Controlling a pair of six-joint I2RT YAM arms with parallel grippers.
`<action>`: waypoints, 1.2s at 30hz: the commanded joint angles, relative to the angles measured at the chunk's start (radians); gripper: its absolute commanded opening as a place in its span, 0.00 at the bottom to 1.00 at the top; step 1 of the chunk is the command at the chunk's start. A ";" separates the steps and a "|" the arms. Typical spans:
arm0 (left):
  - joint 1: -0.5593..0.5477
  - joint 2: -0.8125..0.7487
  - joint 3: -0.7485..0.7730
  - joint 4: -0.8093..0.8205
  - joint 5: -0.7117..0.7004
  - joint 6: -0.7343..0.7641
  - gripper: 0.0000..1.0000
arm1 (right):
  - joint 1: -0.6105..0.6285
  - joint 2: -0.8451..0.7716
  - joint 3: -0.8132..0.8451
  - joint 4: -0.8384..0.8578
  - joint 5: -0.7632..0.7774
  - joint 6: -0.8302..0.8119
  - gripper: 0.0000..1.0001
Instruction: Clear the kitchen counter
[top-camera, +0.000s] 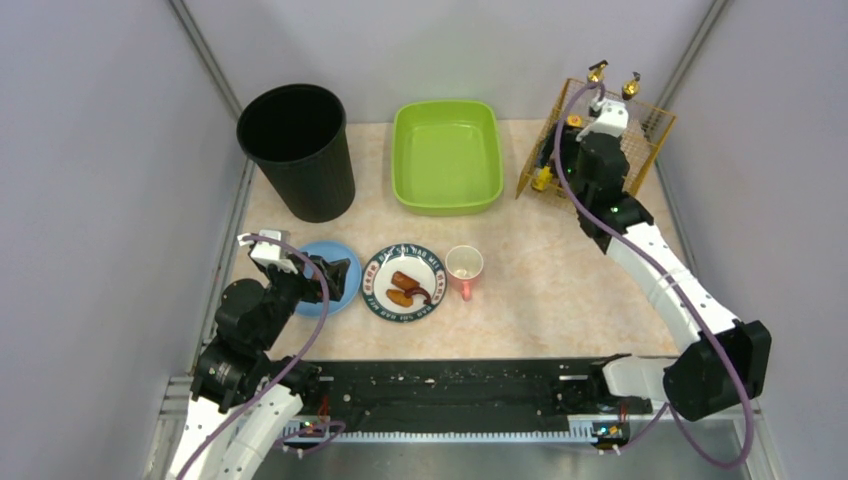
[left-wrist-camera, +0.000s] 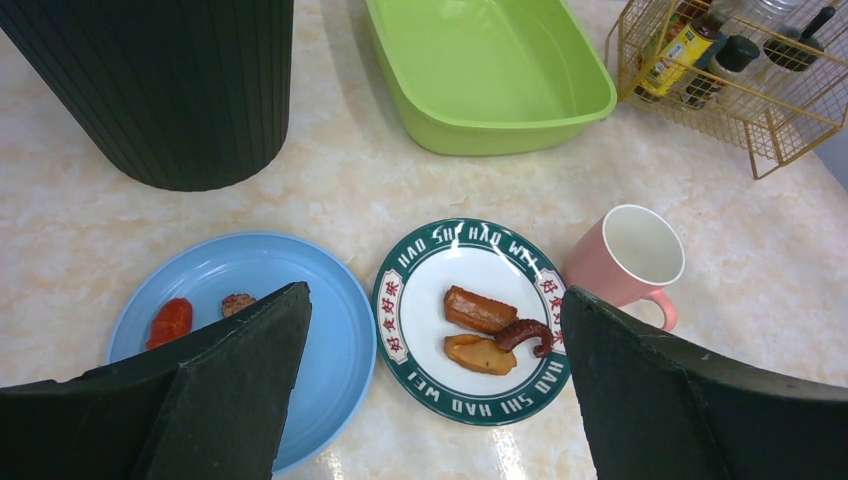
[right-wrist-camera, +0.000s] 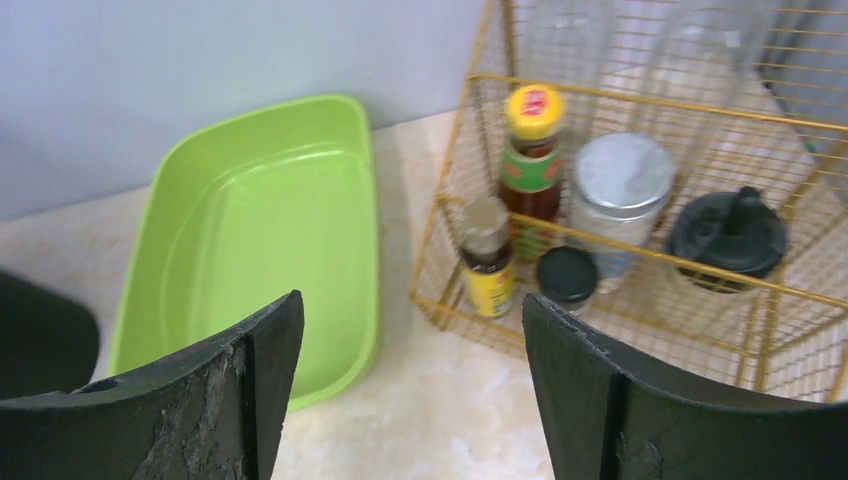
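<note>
Left claw (left-wrist-camera: 432, 295) wide, over blue plate (left-wrist-camera: 340, 320) and food plate (left-wrist-camera: 460, 238) on tabletop (top-camera: 560, 280), near-left; mug (left-wrist-camera: 625, 255) just right of them. Right claw (right-wrist-camera: 412, 300) wide, far-right by rack (top-camera: 655, 130). Left claw nearer dishes.

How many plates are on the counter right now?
2. A round light-blue plate sits front left on the beige kitchen counter; a round white plate with a green lettered rim lies just right of it, beside the pink mug. None appear hidden.

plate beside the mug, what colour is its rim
Dark green with white lettering on the plate; clearest in the left wrist view.
</note>
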 joint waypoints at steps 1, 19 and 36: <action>-0.003 0.012 -0.002 0.031 0.005 0.012 0.99 | 0.113 -0.050 -0.006 -0.017 -0.018 -0.057 0.79; -0.004 0.009 -0.002 0.028 -0.003 0.012 0.99 | 0.451 -0.006 -0.062 -0.062 -0.156 -0.187 0.79; -0.003 0.009 -0.004 0.026 -0.013 0.012 0.99 | 0.608 0.102 -0.083 -0.013 -0.277 -0.166 0.79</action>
